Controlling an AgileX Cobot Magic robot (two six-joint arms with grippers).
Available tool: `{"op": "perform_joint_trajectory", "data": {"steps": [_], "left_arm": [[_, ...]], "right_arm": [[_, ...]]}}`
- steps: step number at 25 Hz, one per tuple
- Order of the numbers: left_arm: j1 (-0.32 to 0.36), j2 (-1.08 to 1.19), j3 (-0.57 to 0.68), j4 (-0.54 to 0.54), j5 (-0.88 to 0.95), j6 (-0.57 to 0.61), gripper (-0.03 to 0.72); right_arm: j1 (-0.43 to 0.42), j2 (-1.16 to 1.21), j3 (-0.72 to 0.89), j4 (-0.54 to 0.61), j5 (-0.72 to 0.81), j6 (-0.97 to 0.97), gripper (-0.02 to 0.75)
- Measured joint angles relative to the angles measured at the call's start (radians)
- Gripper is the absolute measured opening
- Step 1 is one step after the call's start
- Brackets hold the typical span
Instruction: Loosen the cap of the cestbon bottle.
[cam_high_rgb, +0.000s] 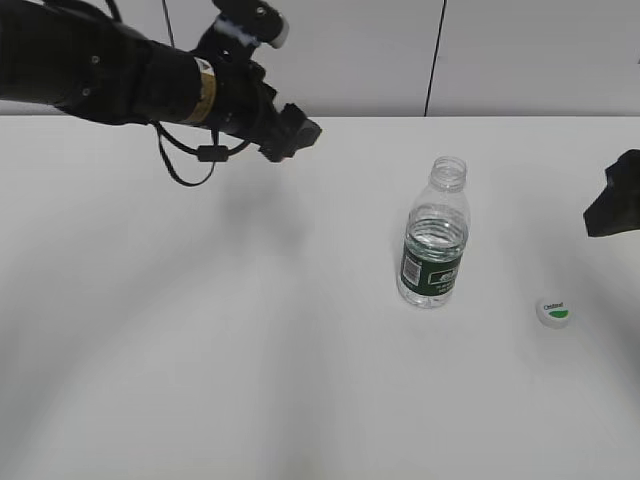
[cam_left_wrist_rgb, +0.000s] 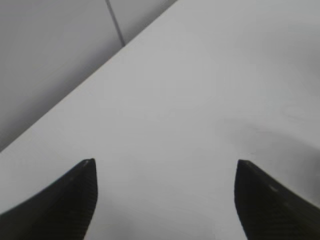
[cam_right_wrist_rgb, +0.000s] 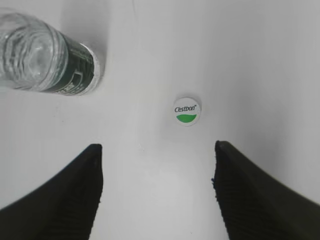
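- The cestbon bottle (cam_high_rgb: 434, 240) stands upright on the white surface (cam_high_rgb: 200, 350), a little right of centre in the exterior view, and its neck is open: the cap (cam_high_rgb: 553, 313) is already off and lies flat, print up, at about four o'clock from the bottle, well apart from it.
- Your right tool (cam_right_wrist_rgb: 157, 192) hangs over the cap with its jaws wide and nothing between them; the cap sits just ahead of the tips, at roughly twelve o'clock in the right wrist view.
- Your left tool (cam_left_wrist_rgb: 165, 200) is also wide and empty, raised over bare surface at about ten o'clock from the bottle.
- Judge the bottle light and thin-walled (it looks roughly half full of water), so it probably dents and tips easily, and it may spill now that it is uncapped. Take it across the green label band, where it looks firmest.
- The cap is small, stiff and low; pinch it across its rim.
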Motion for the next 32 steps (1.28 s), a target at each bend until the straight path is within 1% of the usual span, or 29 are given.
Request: {"op": "perform_joint_trajectory", "data": {"steps": [3,7,10,11,14,16,18,19,21,24,26,28,32], "left_arm": [[0.001,-0.077,0.105,0.000,0.075,-0.001,0.655],[-0.001,-0.215,0.254,-0.015,0.089,-0.001,0.655],[-0.025,-0.323,0.350,-0.043,0.171,-0.001,0.655],[-0.037,-0.356,0.378,-0.056,0.228,-0.001,0.654],[-0.065,-0.428,0.437,-0.161,0.380,-0.001,0.651],[-0.074,-0.468,0.467,-0.283,0.445,0.023,0.650],[-0.088,-0.509,0.490,-0.439,0.518,0.113,0.647],[-0.096,-0.526,0.495,-0.544,0.554,0.169,0.645],[-0.114,-0.565,0.495,-0.759,0.657,0.330,0.640],[-0.127,-0.624,0.496,-1.029,0.790,0.533,0.632],[-0.129,-0.672,0.496,-1.167,0.871,0.655,0.624],[-0.129,-0.733,0.496,-1.281,0.951,0.765,0.617],[-0.130,-0.890,0.496,-1.408,1.093,0.893,0.607]], "right_arm": [[0.000,-0.072,0.000,0.000,0.058,0.000,0.525],[0.000,-0.173,0.000,0.000,0.151,0.000,0.526],[0.000,-0.252,0.000,0.000,0.222,0.001,0.526],[0.000,-0.280,0.000,0.000,0.246,0.006,0.526],[0.000,-0.364,0.000,0.000,0.313,0.031,0.526],[0.000,-0.420,0.000,0.000,0.361,0.053,0.526],[0.000,-0.483,0.000,0.000,0.402,0.076,0.526],[0.000,-0.535,0.000,0.000,0.422,0.083,0.526],[0.000,-0.588,0.000,0.000,0.461,0.102,0.526],[0.000,-0.661,0.000,0.004,0.470,0.126,0.526],[0.000,-0.720,0.000,0.019,0.471,0.132,0.524],[0.000,-0.769,0.000,0.036,0.474,0.136,0.524],[0.000,-0.857,0.000,0.059,0.475,0.138,0.524]]}}
